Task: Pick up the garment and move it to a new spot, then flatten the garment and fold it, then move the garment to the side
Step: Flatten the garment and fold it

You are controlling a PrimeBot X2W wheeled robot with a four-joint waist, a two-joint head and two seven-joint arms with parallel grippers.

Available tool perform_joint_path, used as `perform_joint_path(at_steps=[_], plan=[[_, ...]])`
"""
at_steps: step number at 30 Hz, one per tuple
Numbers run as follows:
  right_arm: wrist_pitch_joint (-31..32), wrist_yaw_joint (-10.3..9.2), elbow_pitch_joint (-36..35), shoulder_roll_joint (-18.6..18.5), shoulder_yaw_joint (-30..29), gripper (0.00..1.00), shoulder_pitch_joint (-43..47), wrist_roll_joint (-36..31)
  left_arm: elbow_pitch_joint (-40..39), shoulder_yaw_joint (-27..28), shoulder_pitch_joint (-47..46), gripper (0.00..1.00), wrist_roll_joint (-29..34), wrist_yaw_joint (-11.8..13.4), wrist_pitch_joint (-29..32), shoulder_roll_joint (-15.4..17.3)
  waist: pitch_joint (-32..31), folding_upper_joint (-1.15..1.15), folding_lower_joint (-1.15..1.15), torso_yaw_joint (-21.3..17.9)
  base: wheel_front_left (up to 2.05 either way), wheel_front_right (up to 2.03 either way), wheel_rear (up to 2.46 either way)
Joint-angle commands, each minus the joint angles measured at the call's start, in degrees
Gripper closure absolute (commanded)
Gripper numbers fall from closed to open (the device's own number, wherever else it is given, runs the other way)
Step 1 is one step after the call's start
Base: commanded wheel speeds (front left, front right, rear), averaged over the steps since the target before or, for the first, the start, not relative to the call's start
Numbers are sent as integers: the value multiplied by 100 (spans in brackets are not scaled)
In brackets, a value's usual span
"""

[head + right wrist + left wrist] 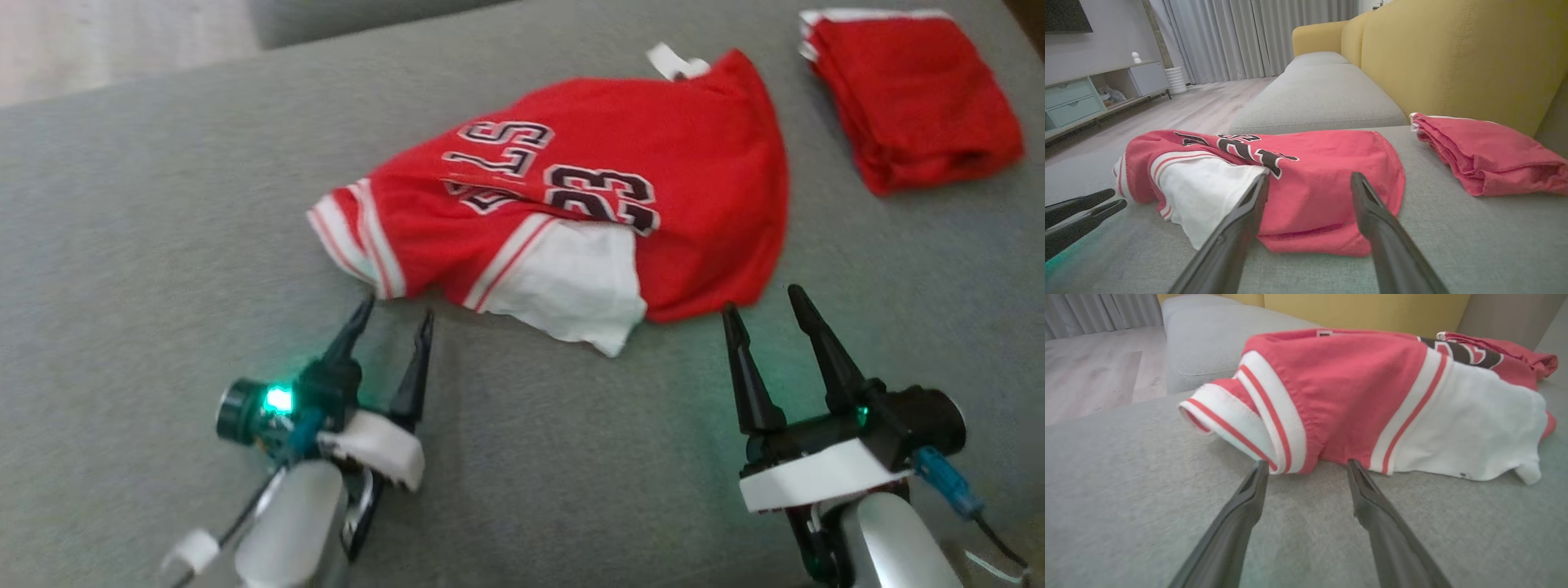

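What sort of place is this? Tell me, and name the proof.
Probably a home living room: a yellow-backed sofa with grey cushions, floor-length grey curtains, and a low cabinet with drawers along the wall.

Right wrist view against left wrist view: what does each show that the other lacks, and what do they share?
Right wrist view adds the open left pincer at its lower left, and a cabinet across the room. Left wrist view adds the striped cuff seen at its open end, just beyond that pincer's tips. Shared: the red jersey, the folded red garment, the grey cushion and the yellow backrest.
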Motion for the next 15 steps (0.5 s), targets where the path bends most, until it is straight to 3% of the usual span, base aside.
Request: perform_joint_path(at_steps=[1,5,6,7,15], plan=[[-14,-4,-191,-17,152,0,-184,-16,113,148,-363,0,-2,-18,-36,20,268,0,-2,-329,0,0,0],[-14,-4,-196,-17,152,0,-192,-10,417,164,-779,0,42,-40,-43,92,356,0,-2,-511,0,0,0],[-14,-4,-194,-17,150,0,-187,-8,392,164,-837,43,62,-50,-44,120,362,0,-2,-538,0,0,0],[-14,-4,-188,-17,155,0,-183,-5,361,150,-871,100,90,-67,-44,152,355,0,-2,-564,0,0,0],[-14,-4,-126,-17,191,0,-95,83,-864,-338,-1032,100,206,-353,-46,191,5,0,-2,-630,0,0,0]])
